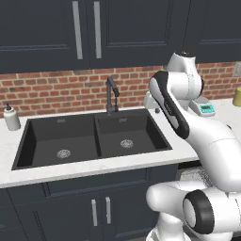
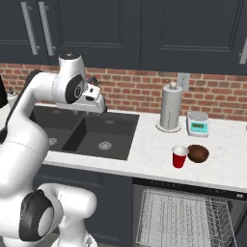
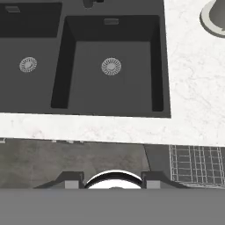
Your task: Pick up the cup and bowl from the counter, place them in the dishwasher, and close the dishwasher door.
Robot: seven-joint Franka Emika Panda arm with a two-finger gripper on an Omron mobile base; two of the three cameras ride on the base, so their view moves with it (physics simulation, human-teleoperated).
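The cup (image 2: 179, 157) and bowl (image 2: 198, 153) sat touching at centre right on the counter (image 2: 149, 149), above the open dishwasher (image 2: 183, 214); the gripper (image 3: 113, 179), empty, tips apart, hung over the sink (image 3: 112, 66), not yet reaching.

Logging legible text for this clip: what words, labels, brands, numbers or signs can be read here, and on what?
None can be read.
The kitchen scale has a teal display panel; any digits on it are too small and blurred to read.
The dishwasher has faint marks along its black top strip, too small to read.
The cup, paper-towel roll and soap bottle show no label.
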